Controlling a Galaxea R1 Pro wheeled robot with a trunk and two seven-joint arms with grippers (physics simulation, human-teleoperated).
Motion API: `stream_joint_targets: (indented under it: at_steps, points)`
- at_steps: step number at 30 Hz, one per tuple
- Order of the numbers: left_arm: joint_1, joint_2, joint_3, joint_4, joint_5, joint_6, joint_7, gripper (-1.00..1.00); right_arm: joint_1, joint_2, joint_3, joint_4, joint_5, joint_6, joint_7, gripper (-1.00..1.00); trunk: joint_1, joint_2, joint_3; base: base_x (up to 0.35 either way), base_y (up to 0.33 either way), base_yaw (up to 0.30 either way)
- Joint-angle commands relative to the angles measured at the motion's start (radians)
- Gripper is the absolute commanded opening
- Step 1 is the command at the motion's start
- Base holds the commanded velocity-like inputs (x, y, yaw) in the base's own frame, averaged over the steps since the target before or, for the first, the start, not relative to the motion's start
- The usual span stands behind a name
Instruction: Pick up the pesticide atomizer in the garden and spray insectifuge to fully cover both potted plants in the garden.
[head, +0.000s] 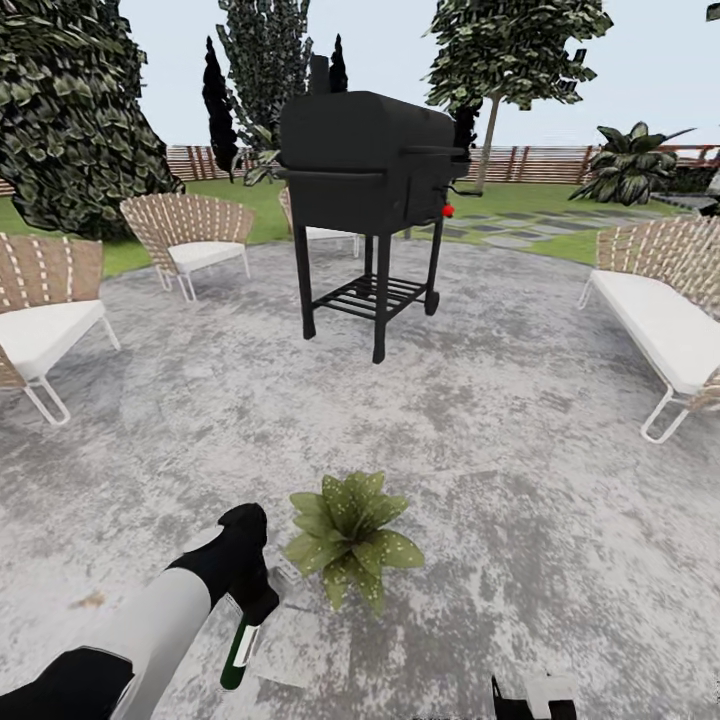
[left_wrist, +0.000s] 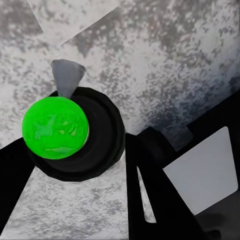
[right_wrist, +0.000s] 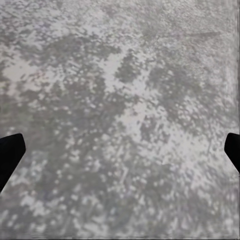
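Nearest: left gripper (head: 250, 598) closed on the pesticide atomizer (head: 238, 652), bottle hanging down just beside one potted plant (head: 350, 540). Right gripper (right_wrist: 120, 150) spread wide, holding nothing. Pickup done; spraying probably under way, coverage not readable. Farther: black grill (head: 370, 180).

A rounded patio (head: 520, 470) of mottled grey concrete spreads across the foreground under flat, even daylight. At its far side stands a black grill (head: 368, 190) on four legs with a slatted lower shelf and a small red knob on its side. Wicker chairs with white cushions ring the patio: one at the left edge (head: 40, 325), another further back on the left (head: 195, 240), and a long wicker seat (head: 665, 310) on the right. Beyond lies green lawn (head: 545, 200) with stepping stones, a brown slatted fence (head: 530, 160), dark leafy trees (head: 70, 110) and a pale sky (head: 660, 70).
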Motion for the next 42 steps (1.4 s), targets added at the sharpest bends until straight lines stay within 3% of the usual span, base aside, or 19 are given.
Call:
stream_joint_targets:
  at_steps: [1,13,19,34,42]
  points:
    - [0.000,0.001,-0.001,-0.008,-0.008,0.007,-0.011,-1.00,-0.002,0.000,-0.004,0.002,0.011,-0.003,-0.006,1.00,0.000,0.000,-0.001,0.000,0.249,-0.288]
    - [0.000,-0.004,0.000,-0.015,-0.008,0.008,-0.010,-1.00,-0.001,0.000,-0.004,0.002,0.011,-0.003,-0.006,1.00,0.000,0.000,0.005,0.113,0.293,-0.278]
    - [0.010,-0.006,-0.004,-0.014,-0.008,0.006,-0.010,-1.00,-0.001,-0.005,-0.004,0.002,0.011,-0.003,-0.006,1.00,0.000,0.000,0.005,0.252,0.218,-0.008]
    - [0.017,0.003,-0.004,-0.013,-0.010,0.003,-0.010,-1.00,-0.001,-0.004,-0.004,0.003,0.011,-0.003,-0.006,1.00,0.000,0.000,0.005,0.044,0.029,-0.236]
    - [0.015,-0.002,-0.005,-0.013,-0.009,0.005,-0.011,-1.00,-0.001,-0.003,-0.004,0.003,0.011,-0.003,-0.006,1.00,0.000,0.000,0.005,0.000,0.200,-0.028]
